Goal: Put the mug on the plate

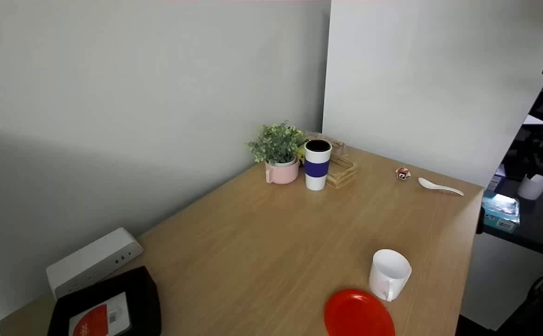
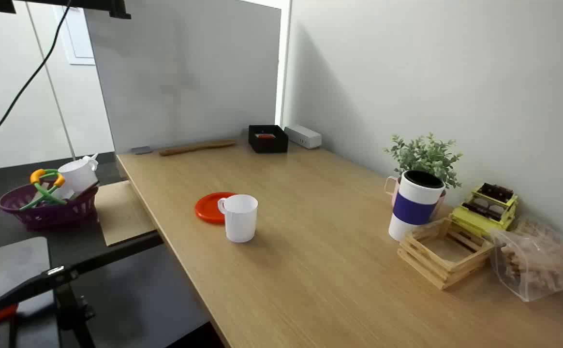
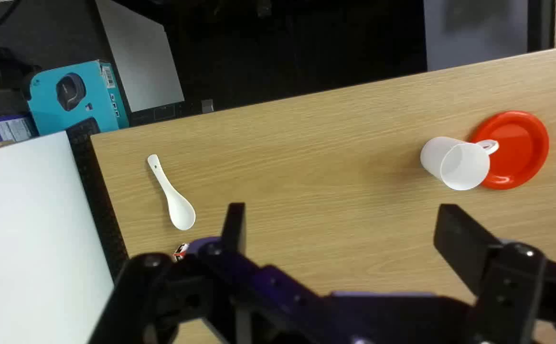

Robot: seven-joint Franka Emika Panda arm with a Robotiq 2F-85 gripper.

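Observation:
The white mug stands upright on the wooden table, in both exterior views [image 1: 388, 275] [image 2: 241, 222] and at the upper right of the wrist view [image 3: 450, 160]. The red plate lies flat right beside it [image 1: 358, 315] [image 2: 209, 208] [image 3: 517, 148]. The mug's handle points toward the plate and overlaps its rim in the wrist view; I cannot tell if they touch. My gripper [image 3: 342, 207] is open and empty, its fingers wide apart above the table. In the wrist view the mug is up and right of the fingers. The gripper shows only at the far upper-right edge of the first exterior view.
A white spoon [image 3: 173, 200] and a small red-and-white item [image 1: 402, 173] lie near the table's end. A banded cup [image 2: 414, 208], a potted plant [image 1: 278, 149] and a wooden crate [image 2: 443, 256] stand along the wall. A black tray [image 1: 145, 298] sits by a white box [image 1: 94, 261].

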